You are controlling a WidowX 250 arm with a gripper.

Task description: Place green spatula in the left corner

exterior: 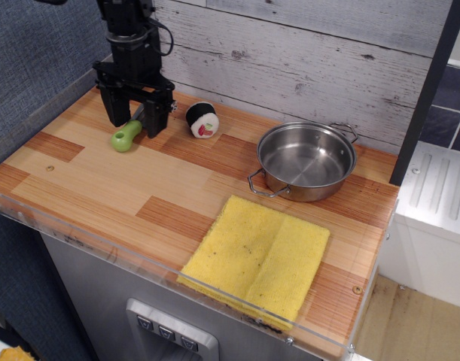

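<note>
You're seeing only part of the spatula (pixel 126 136): its green handle is lying flat on the counter (pixel 102 184), round end pointing toward the front, while the blade is sitting hidden behind the gripper (pixel 135 120). The arm's upper part is running off the top edge. The gripper's fingers (pixel 113 113) are standing spread, one on each side of the handle's far end, tips close to the wood; you can't tell whether they're touching the spatula or the counter. The spatula is lying in the left corner (pixel 86 101), near the grey fabric wall. Just right of the gripper a sushi-roll toy (pixel 202 119) is sitting by the plank wall. Further right of the gripper a steel pot (pixel 305 161) is standing upright. Well apart, toward the front right, a yellow cloth (pixel 257 257) is lying flat.
</note>
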